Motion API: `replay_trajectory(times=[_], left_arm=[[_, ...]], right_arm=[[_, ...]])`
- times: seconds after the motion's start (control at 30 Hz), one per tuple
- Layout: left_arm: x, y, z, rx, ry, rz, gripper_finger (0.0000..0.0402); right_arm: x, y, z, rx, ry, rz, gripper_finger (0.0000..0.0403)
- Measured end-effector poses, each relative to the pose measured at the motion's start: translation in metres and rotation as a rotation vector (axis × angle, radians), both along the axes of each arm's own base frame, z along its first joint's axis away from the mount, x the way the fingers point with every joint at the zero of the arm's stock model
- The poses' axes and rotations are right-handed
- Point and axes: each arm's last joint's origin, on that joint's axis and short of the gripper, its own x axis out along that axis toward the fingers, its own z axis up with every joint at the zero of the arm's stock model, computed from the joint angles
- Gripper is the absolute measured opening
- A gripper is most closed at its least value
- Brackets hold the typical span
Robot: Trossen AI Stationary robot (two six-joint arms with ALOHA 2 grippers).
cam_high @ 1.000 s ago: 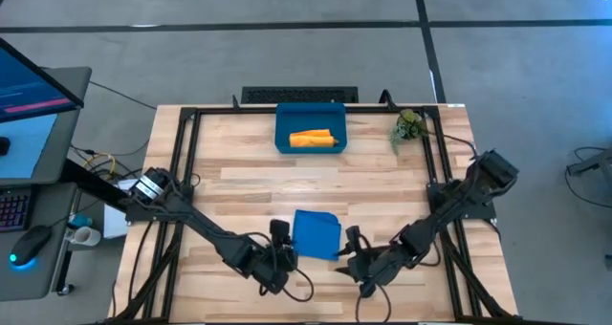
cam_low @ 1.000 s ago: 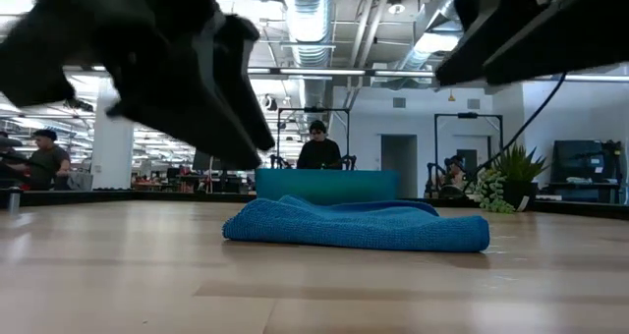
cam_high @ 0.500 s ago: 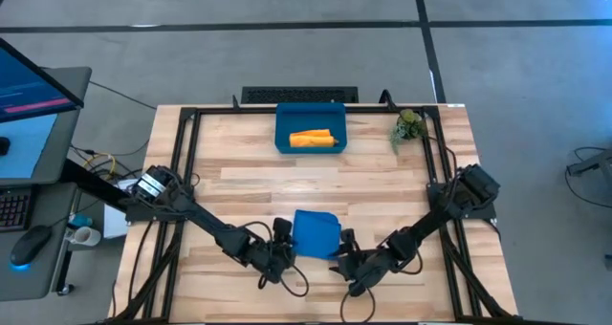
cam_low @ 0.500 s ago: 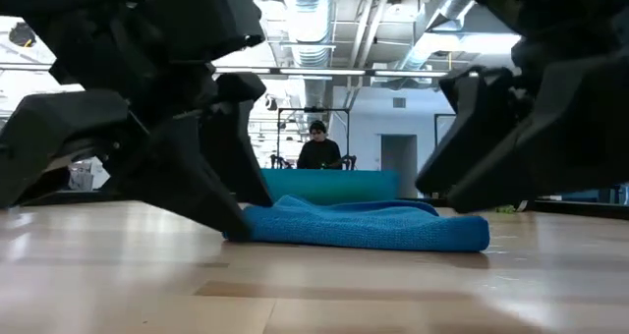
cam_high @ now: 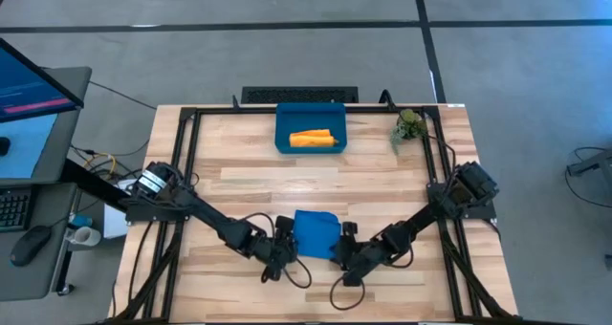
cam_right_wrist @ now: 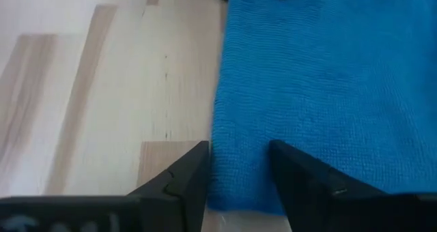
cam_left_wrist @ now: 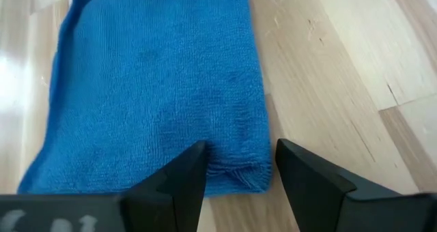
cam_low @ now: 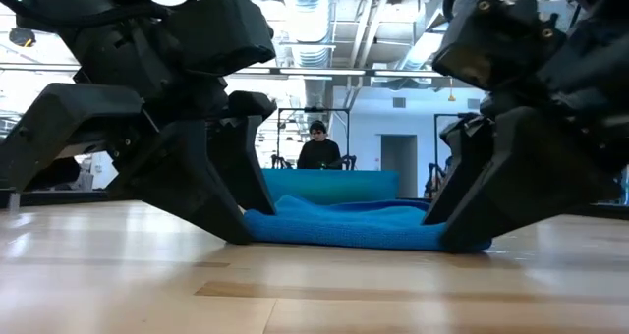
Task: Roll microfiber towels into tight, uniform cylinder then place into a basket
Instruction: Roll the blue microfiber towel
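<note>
My left gripper (cam_high: 283,248) sits at the blue towel (cam_high: 315,234)'s left near corner, fingers (cam_left_wrist: 183,179) parted astride its edge. The towel lies folded flat on the table (cam_high: 382,186). My right gripper (cam_high: 341,250) meets its right near corner, likewise spread. Beyond the towel, well apart, the basket (cam_high: 283,137) holds the rolled orange towel (cam_high: 312,138); a small plant (cam_high: 409,126) stands right of it.

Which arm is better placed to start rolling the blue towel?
Neither clearly: the left gripper and right gripper sit at opposite near corners of the blue towel, both open with the edge between their fingers. A two-armed start looks likeliest.
</note>
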Motion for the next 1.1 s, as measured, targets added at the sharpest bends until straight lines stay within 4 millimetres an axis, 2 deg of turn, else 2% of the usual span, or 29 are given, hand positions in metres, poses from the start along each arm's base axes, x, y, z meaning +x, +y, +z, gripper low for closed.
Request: replay_trajectory(times=[0.17, 0.43, 0.5, 0.6, 0.7, 0.9, 1.0, 1.1], left_arm=[[0.002, 0.004, -0.001, -0.062, 0.020, 0.026, 0.0146], [0.002, 0.005, -0.001, -0.162, 0.048, 0.038, 0.0027], [0.002, 0.004, 0.002, -0.208, 0.050, 0.061, 0.0010], [0.002, 0.004, 0.008, -0.322, 0.071, 0.076, 0.0016], [0.001, 0.004, 0.014, -0.499, 0.144, 0.051, 0.0031], [0.003, 0.009, 0.018, -0.822, 0.308, 0.082, 0.0034], [0.004, 0.015, 0.017, -0.857, 0.331, 0.135, 0.0029], [0.006, 0.017, 0.017, -0.816, 0.298, 0.120, 0.0025]], right_arm=[[0.004, -0.006, 0.000, 0.057, 0.012, -0.055, 0.0148], [0.008, -0.010, 0.004, 0.210, 0.056, -0.041, 0.0046], [0.008, -0.008, 0.006, 0.254, 0.066, -0.005, 0.0023], [0.008, -0.004, 0.010, 0.341, 0.083, 0.053, 0.0010], [0.010, -0.001, 0.013, 0.453, 0.089, 0.060, 0.0022], [0.008, 0.000, 0.013, 0.644, 0.192, -0.041, 0.0026], [0.012, -0.006, 0.013, 0.719, 0.208, -0.164, 0.0014], [0.015, -0.011, 0.013, 0.733, 0.205, -0.206, 0.0011]])
